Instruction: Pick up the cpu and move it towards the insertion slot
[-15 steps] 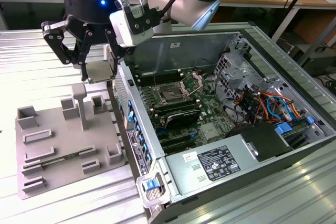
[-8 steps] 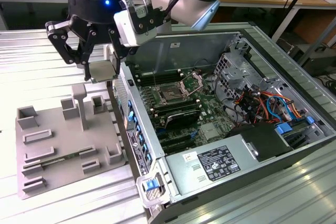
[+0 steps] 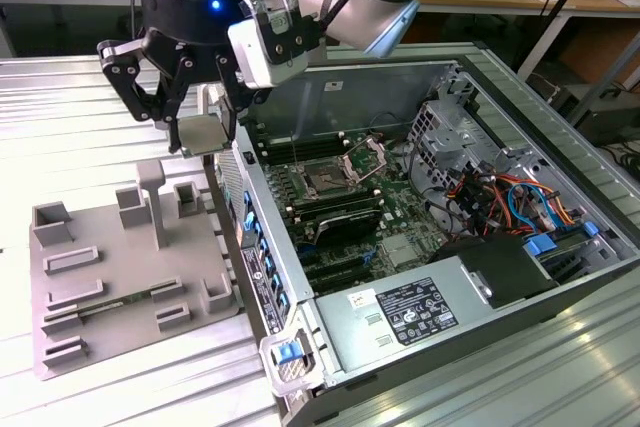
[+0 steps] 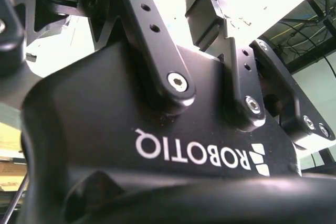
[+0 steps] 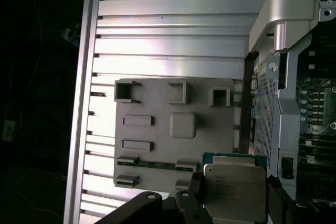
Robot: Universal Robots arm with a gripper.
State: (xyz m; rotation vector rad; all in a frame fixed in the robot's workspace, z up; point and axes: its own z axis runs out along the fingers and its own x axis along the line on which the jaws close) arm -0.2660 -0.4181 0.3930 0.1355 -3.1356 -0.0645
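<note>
I see the gripper (image 3: 203,137) clenched on the cpu (image 3: 203,134), its black fingers (image 3: 176,97) pinching the chip's edges and carrying it clear of any surface; taking the open computer case (image 3: 560,247) as my landmark, the chip hangs just outside the case's wall, on the exterior view's left of it, above the edge of the grey plastic fixture (image 3: 110,277) that lies on the ribbed metal table (image 3: 60,117); in the first wrist view the cpu (image 5: 234,192) shows its silvery top, held level between the dark fingers (image 5: 191,203), with the fixture (image 5: 152,129) beneath and the case wall (image 5: 262,124) just beside it; the insertion slot (image 3: 327,180) sits inside the case on the motherboard (image 3: 400,212), its metal bracket (image 3: 365,159) raised, well apart from the chip; long black memory slots (image 3: 345,222) run just beside the socket.
</note>
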